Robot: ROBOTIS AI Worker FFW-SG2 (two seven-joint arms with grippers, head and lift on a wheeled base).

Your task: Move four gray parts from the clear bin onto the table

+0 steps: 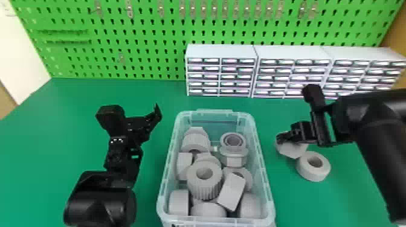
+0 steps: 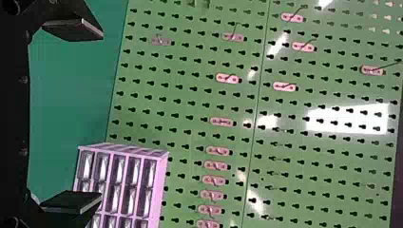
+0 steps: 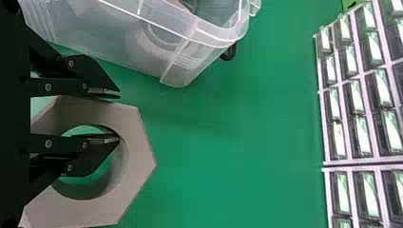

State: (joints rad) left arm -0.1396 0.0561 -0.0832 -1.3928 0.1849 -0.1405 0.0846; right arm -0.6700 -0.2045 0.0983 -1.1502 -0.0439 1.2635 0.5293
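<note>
My right gripper [image 1: 281, 138] is right of the clear bin [image 1: 263, 169], shut on the wall of a hexagonal gray part [image 1: 292, 150]. In the right wrist view, the right gripper [image 3: 114, 115] has one finger in the hole of the hexagonal part [image 3: 135, 161] and the other along its outer side. A gray ring [image 1: 322, 172] lies on the green table close by it. Several gray parts [image 1: 231, 193] are heaped in the bin. Left of the bin, my left gripper [image 1: 155, 114] is parked above the table; in the left wrist view the left gripper [image 2: 101, 115] stands open and holds nothing.
White drawer cabinets [image 1: 222, 52] line the back of the table [image 1: 145, 93], from the middle to the right. A green pegboard [image 1: 136, 39] with metal hooks rises behind them. The bin's wall [image 3: 190, 52] is close beside the right gripper.
</note>
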